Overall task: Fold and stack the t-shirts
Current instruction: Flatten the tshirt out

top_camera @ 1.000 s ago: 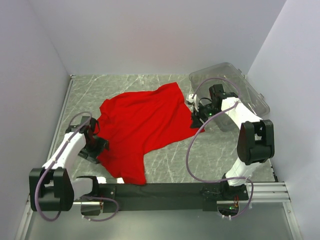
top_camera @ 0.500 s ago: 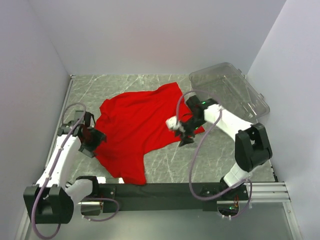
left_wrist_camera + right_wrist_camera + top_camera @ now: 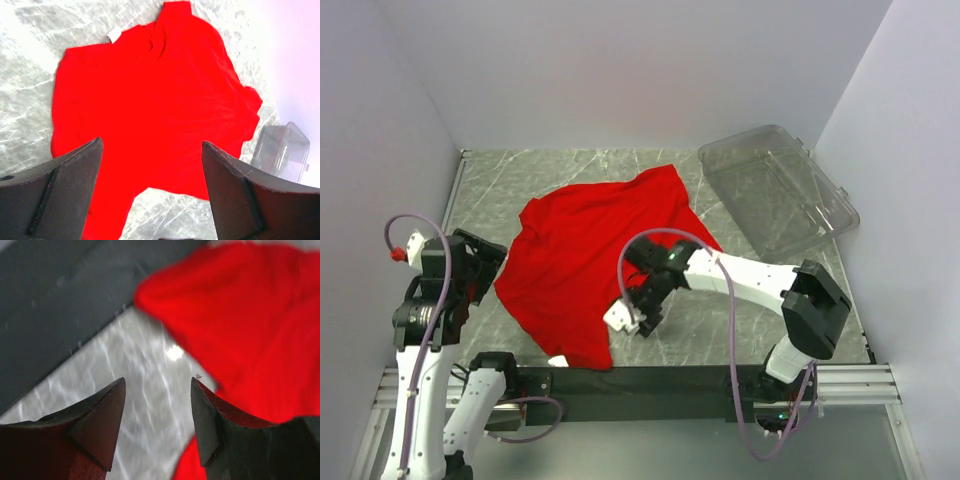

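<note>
The red t-shirt [image 3: 585,255] lies spread and rumpled on the marble table, one sleeve toward the front and a white tag [image 3: 114,35] at its collar. My left gripper [image 3: 483,270] is raised off the shirt's left edge. In the left wrist view it [image 3: 151,142] is open high above the cloth with nothing between its fingers. My right gripper [image 3: 638,318] reaches across to the shirt's near right hem. In the right wrist view it [image 3: 158,380] is open over bare marble, and the red t-shirt [image 3: 250,320] lies just beside its right finger [image 3: 210,425].
A clear plastic bin [image 3: 780,190] stands tilted at the back right, and the bin [image 3: 282,150] also shows in the left wrist view. The black rail [image 3: 650,380] holding the arm bases runs along the near edge, close to the right gripper. Walls close in the left, back and right sides.
The left gripper has lifted away from the shirt's left edge and opened wider. The right arm has swung from beside the bin across to the shirt's near right hem.
</note>
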Controlling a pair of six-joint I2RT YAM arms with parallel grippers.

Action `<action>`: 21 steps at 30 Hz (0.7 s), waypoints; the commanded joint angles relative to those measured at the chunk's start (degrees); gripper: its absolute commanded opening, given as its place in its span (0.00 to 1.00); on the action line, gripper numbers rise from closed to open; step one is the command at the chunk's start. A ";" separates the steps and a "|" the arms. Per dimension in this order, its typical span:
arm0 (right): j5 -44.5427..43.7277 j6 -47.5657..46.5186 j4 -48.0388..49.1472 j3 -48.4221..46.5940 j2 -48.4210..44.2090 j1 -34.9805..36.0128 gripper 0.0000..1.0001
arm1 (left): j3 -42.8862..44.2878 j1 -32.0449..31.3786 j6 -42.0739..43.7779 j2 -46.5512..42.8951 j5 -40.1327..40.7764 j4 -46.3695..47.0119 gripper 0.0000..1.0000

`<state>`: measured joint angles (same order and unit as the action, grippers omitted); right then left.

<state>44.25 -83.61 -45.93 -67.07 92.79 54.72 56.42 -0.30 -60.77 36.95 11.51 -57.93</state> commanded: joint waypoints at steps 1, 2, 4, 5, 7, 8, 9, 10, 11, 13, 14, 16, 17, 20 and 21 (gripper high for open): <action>-2.32 5.29 8.65 2.20 -0.95 6.51 0.62 | 0.18 0.21 0.30 -0.82 2.90 0.11 0.85; -2.59 7.74 11.36 2.99 -0.86 7.76 0.62 | 0.26 0.21 0.57 -1.17 3.08 -0.42 0.85; -3.46 10.39 14.10 3.87 -0.25 11.18 0.62 | 1.14 0.21 1.88 -1.70 3.52 -1.65 0.85; -3.64 12.66 16.20 3.96 0.10 12.42 0.62 | 1.41 0.21 2.32 -2.23 3.61 -2.18 0.85; -4.17 14.70 18.32 4.40 1.24 14.27 0.62 | 2.02 0.21 3.20 -2.76 3.70 -2.97 0.85; -5.04 17.06 20.51 4.75 1.68 16.19 0.62 | 2.11 0.21 3.47 -3.37 3.44 -3.50 0.85; -5.49 18.39 21.58 4.75 2.73 16.82 0.61 | 2.20 0.21 3.64 -3.64 3.35 -3.85 0.85; -5.49 19.44 22.46 4.67 3.27 17.35 0.61 | 2.11 0.21 3.73 -3.90 3.35 -4.29 0.85; -6.10 21.72 24.21 4.49 3.88 18.31 0.61 | 2.02 0.21 3.82 -4.42 3.08 -4.90 0.85; -8.29 24.27 26.06 3.70 5.99 19.19 0.61 | 1.50 0.21 3.73 -5.22 2.73 -5.44 0.85; -9.61 25.68 26.59 3.26 6.87 19.72 0.60 | 1.24 0.21 3.65 -6.09 2.30 -5.87 0.85; -10.76 27.35 27.99 3.17 8.54 19.64 0.59 | 0.53 0.21 3.38 -6.97 1.85 -6.14 0.85; -11.46 28.58 29.31 3.35 8.72 19.64 0.58 | 0.36 0.21 3.21 -7.85 1.68 -6.40 0.85; -13.57 30.52 30.98 4.40 8.63 19.55 0.58 | -0.08 0.21 2.94 -9.34 1.41 -7.54 0.85; -14.27 31.05 31.25 4.58 8.20 19.46 0.58 | -0.43 0.21 2.94 -9.70 1.24 -7.89 0.85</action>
<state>32.73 -56.69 -19.62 -62.52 102.08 74.26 56.45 -0.30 -58.59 28.58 13.34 -64.47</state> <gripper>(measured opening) 0.582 0.848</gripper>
